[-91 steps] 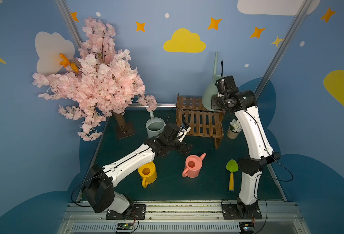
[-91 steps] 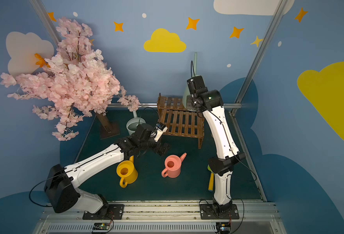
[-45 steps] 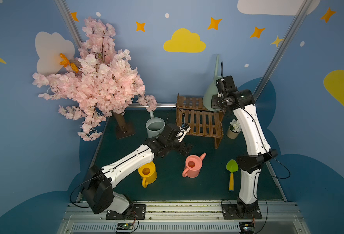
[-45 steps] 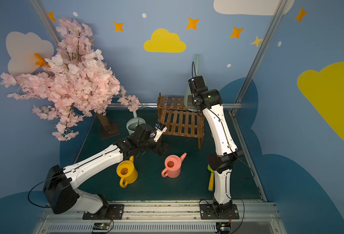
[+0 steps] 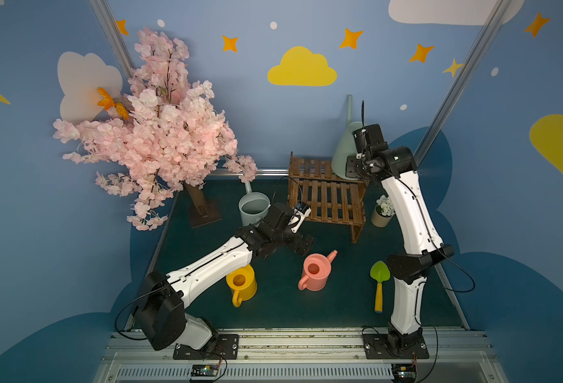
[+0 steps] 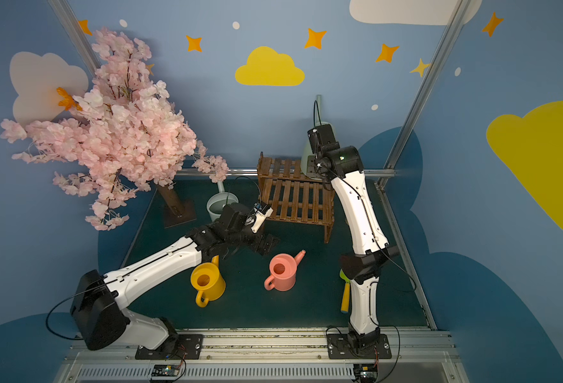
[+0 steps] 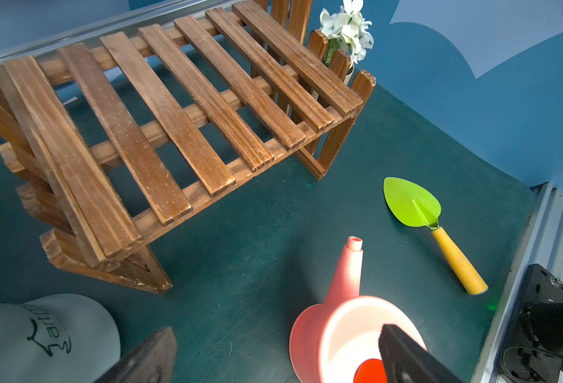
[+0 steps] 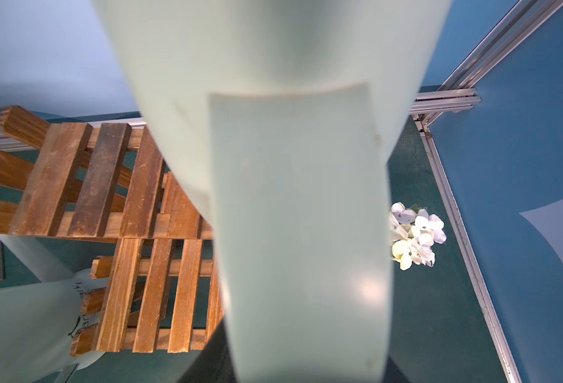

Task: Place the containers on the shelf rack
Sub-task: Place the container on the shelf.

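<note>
The mint-green can (image 5: 341, 156) stands at the right end of the shelf rack's (image 5: 326, 199) upper tier. My right gripper (image 5: 352, 168) is at its handle (image 8: 300, 232), which fills the space between the jaws; the finger contact is hidden. My left gripper (image 5: 303, 245) hangs open low over the mat, just behind the salmon-pink can (image 5: 316, 272), with one fingertip (image 7: 406, 354) over that can's mouth. The blue-grey can (image 5: 254, 207) stands left of the rack. Under my left forearm sits the yellow can (image 5: 242, 283). Both rack tiers are otherwise bare.
A pink blossom tree (image 5: 160, 132) on a brown base (image 5: 203, 209) fills the back left. A cream pot of white flowers (image 5: 382, 212) stands right of the rack. A green-and-yellow trowel (image 5: 379, 282) lies by my right arm's base. Walls close in behind and beside the rack.
The mint-green can and my right gripper have sunk slightly onto the upper tier, and the right elbow has shifted a little. My left arm has hardly moved.
</note>
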